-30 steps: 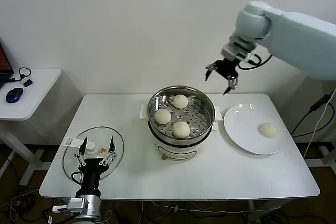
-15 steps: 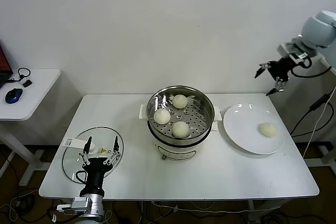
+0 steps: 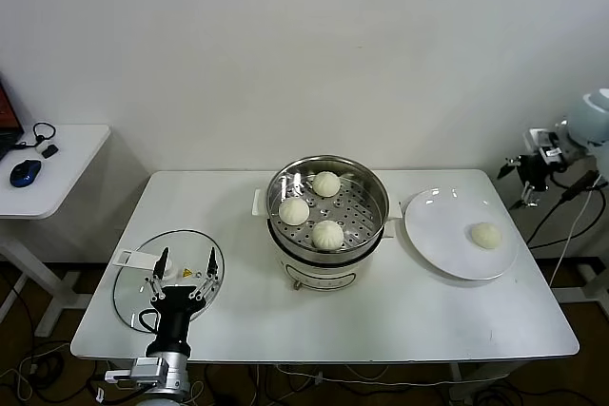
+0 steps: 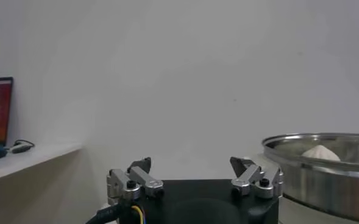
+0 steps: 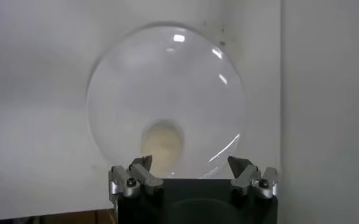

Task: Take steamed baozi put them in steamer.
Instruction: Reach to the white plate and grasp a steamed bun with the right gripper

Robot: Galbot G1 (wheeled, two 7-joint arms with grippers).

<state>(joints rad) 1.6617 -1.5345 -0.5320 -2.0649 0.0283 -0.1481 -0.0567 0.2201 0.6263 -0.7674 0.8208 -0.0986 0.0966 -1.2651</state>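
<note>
1. At the counter's [image 3: 247, 320] eight o'clock corner the left gripper [image 3: 181, 280] points up, fingers spread and empty, parked just in front of the glass lid [image 3: 128, 282], which lies flat, probably set aside so the pot stays open.
2. At the centre stands the steamer [image 3: 328, 211], open-topped. Three buns sit on its perforated tray: one at twelve o'clock [image 3: 326, 183], one at nine [image 3: 294, 210], one at six [image 3: 328, 234], leaving the three o'clock side free, likely for the last one.
3. The white plate [image 3: 442, 235] lies just beside the steamer at its three o'clock, carrying the fourth bun [image 3: 486, 235], pale cream, round, smooth-looking.
4. The right gripper [image 3: 530, 176] hangs high past the counter's right edge, fingers spread wide and empty, looking down on the plate.
</note>
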